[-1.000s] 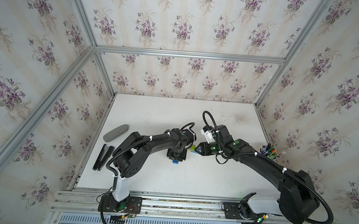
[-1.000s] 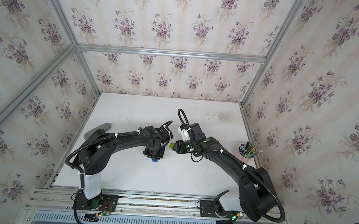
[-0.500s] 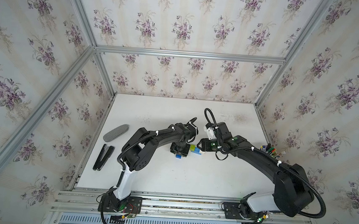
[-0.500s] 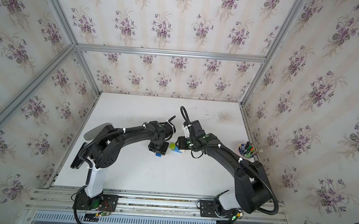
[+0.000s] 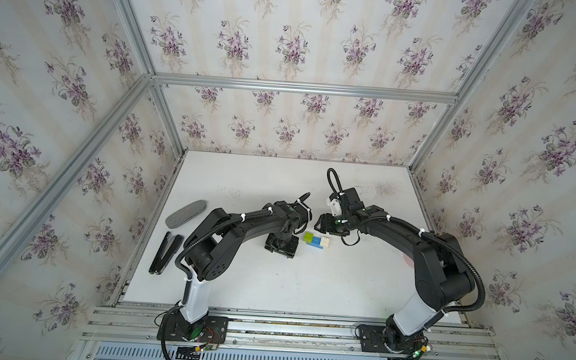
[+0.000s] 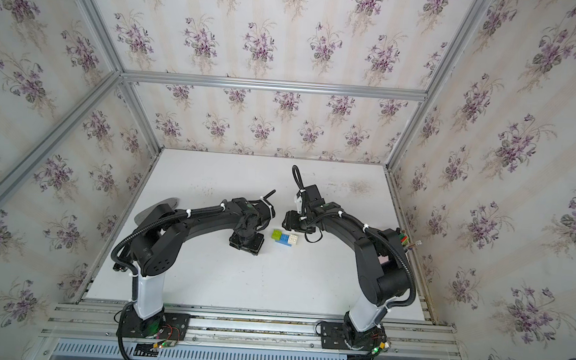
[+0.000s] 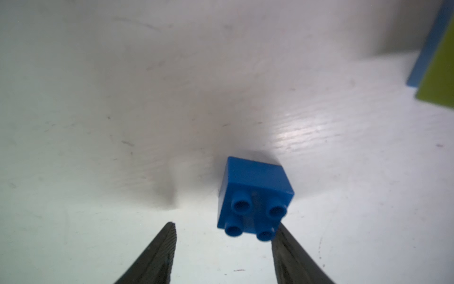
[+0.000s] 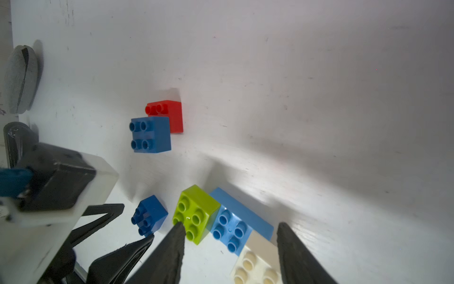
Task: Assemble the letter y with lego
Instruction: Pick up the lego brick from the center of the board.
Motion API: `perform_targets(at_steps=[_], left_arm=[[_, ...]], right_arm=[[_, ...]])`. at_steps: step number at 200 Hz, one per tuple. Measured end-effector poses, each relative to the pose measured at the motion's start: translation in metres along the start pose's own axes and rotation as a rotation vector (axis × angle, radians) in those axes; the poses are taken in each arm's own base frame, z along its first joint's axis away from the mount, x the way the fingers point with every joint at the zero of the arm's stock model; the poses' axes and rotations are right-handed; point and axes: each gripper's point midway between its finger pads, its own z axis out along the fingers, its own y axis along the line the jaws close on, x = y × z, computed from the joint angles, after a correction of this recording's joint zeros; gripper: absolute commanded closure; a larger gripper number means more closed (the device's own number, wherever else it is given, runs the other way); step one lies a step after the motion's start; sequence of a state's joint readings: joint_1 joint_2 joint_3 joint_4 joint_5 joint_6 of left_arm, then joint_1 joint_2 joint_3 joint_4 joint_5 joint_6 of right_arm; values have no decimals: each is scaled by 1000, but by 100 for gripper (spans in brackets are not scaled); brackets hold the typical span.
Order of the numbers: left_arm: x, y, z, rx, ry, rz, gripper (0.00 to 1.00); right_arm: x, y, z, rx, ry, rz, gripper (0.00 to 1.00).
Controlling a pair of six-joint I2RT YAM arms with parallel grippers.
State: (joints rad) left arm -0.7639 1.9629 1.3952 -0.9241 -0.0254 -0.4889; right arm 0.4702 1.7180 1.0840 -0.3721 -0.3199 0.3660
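Though huddled together at mid-desk a second ago, now stand apart with a gap between: left hand (image 7: 224, 226) and right hand (image 8: 231, 225). Also changed: green, blue and white row, largely hidden between the two then, in open view now.

- Left hand: about half open, grips nothing. Hangs over dark blue brick (image 7: 255, 194), which is upright with studs up. Touching one finger or just beside it; cannot tell which.
- Right hand: about half open, grips nothing. Straddles the row from above.
- letter y (image 6: 285, 237): begun only, three bricks joined and three loose. Rests flat on the desk between the two hands, studs up.
  - lime green brick (image 8: 195, 214) and cream-white brick (image 8: 255, 266): seated on the two ends of longer light blue brick (image 5: 316, 243).
- second dark blue brick (image 8: 149, 134) and red brick (image 8: 169, 114): close together, touching or nearly, apart from the row. Seen from the right wrist only.

- desk (image 5: 271, 285): white, scuffed, faint grey marks.
- wallpaper (image 5: 291, 30): pale stripes with purple flower sprays, on all sides.
- aluminium frame (image 5: 304, 88): along the wall joins.
- grey oval pad (image 5: 185, 211) and black folding tool (image 5: 165, 254): near the desk's left edge, well apart from the bricks.

- cup of pens (image 6: 404, 238): at the desk's right edge, mostly hidden behind the right arm. Only coloured pen tips on show.
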Motion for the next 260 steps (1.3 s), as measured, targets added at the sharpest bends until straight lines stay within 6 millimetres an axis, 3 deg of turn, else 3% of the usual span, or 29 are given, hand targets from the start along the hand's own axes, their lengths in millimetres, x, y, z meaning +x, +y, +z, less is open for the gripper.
perform_targets(at_steps=[70, 173, 260], left_arm=[[-5, 0, -33, 43, -85, -10, 32], [8, 35, -35, 16, -89, -94, 31], [19, 48, -32, 16, -86, -136, 30]], right_arm=[[18, 4, 17, -60, 93, -2, 38], [65, 30, 22, -36, 194, -127, 41], [59, 19, 36, 184, 183, -214, 54]])
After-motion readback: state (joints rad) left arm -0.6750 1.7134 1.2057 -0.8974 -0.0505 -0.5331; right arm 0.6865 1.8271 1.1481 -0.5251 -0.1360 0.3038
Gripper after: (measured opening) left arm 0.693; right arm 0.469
